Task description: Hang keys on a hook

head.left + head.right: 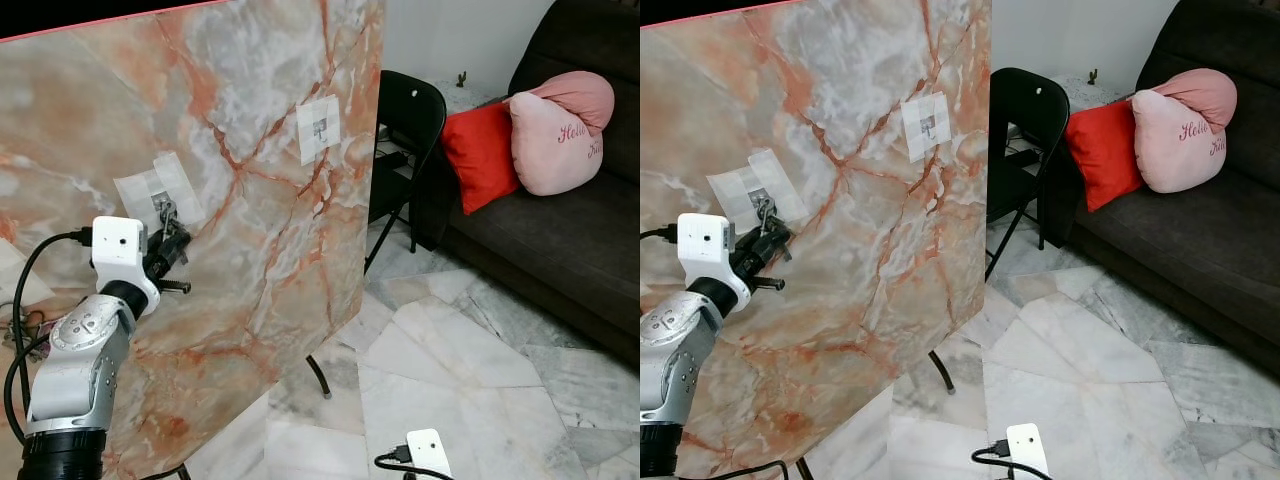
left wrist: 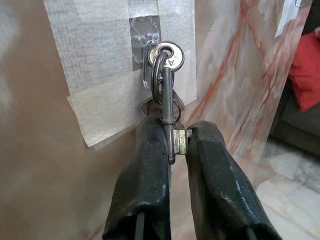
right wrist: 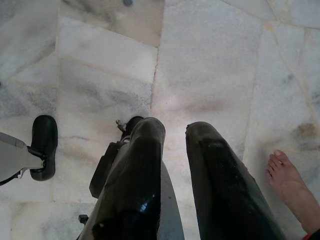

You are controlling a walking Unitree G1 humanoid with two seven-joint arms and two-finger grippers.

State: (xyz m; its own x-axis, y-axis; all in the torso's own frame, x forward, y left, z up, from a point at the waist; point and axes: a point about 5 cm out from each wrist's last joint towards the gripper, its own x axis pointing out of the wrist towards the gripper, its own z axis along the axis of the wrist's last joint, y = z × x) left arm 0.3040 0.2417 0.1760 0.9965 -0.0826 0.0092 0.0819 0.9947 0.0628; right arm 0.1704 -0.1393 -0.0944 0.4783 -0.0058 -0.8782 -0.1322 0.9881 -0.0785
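Keys (image 2: pixel 167 95) hang on hook (image 2: pixel 146 65), pinched between left pincer (image 2: pixel 176 140) fingertips.

Marble-look board (image 1: pixel 250 150): orange-pink with grey-white patches and rust-red veins. On the board, translucent white tape patches (image 1: pixel 160 185), a second white patch (image 1: pixel 320 128) further right. Clear plastic hook (image 2: pixel 145 47) on the tape; silver-grey metal keys (image 2: pixel 167 90) with a brass-yellow bit. Left gripper (image 2: pixel 175 150) fingers glossy black, arm silver, wrist camera white. Right of the board: black folding chair (image 1: pixel 405 110), red cushion (image 1: pixel 480 150), pink cushion (image 1: pixel 560 125) with red script, dark brown sofa (image 1: pixel 560 240). Floor (image 1: pixel 480 370) grey-white veined marble.
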